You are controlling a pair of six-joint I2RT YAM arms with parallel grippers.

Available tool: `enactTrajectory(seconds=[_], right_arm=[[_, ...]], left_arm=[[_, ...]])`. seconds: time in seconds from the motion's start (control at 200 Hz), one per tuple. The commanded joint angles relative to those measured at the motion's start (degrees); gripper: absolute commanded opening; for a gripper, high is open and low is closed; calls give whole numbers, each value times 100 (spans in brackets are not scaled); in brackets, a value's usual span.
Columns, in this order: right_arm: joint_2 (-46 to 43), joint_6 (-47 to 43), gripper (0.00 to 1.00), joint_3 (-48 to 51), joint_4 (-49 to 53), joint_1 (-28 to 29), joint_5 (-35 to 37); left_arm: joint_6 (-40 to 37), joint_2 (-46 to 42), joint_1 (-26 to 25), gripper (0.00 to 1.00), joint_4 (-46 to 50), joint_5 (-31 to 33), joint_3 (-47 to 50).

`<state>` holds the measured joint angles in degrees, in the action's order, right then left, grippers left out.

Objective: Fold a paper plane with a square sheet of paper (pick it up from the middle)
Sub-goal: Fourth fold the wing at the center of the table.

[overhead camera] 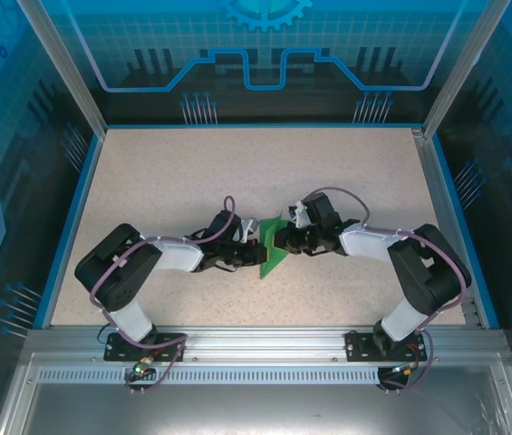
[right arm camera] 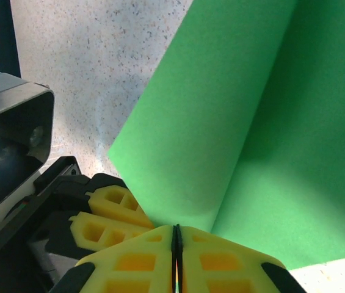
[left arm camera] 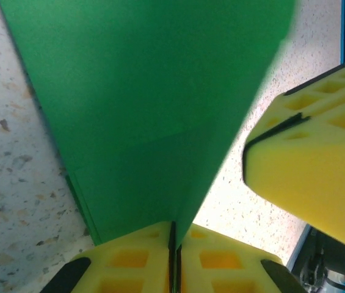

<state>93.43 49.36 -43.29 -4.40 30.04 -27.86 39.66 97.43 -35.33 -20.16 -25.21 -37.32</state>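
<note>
green paper [left arm camera: 148,91] in left pincer [left arm camera: 173,237]

Bright even overhead light, soft shadows, wrist close-ups slightly blurred

A speckled beige tabletop [overhead camera: 192,181] with a blue rim [overhead camera: 79,201] sits inside blue patterned walls [overhead camera: 265,54].
</note>
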Motion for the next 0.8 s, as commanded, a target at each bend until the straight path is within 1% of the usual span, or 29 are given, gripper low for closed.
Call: enactTrajectory(seconds=[0.0, 0.22, 0.475, 0.6, 0.66, 0.795], right_arm=[[179, 150, 10, -206, -292, 115, -94], [428, 308, 11, -278, -475, 139, -44], [677, 321, 11, -339, -404, 151, 202], [725, 303, 11, -369, -369, 151, 249], [714, 280, 11, -371, -296, 150, 306], [720, 284, 11, -390, -281, 147, 283]], left_arm=[[145, 168, 124, 12, -284, -380, 68], [166, 274, 197, 12, -239, -489, 58], [174, 413, 326, 12, -291, -713, 49], [110, 426, 349, 16, -175, -737, 7], [62, 382, 345, 21, -88, -691, 10], [12, 328, 335, 27, -16, -653, 26]])
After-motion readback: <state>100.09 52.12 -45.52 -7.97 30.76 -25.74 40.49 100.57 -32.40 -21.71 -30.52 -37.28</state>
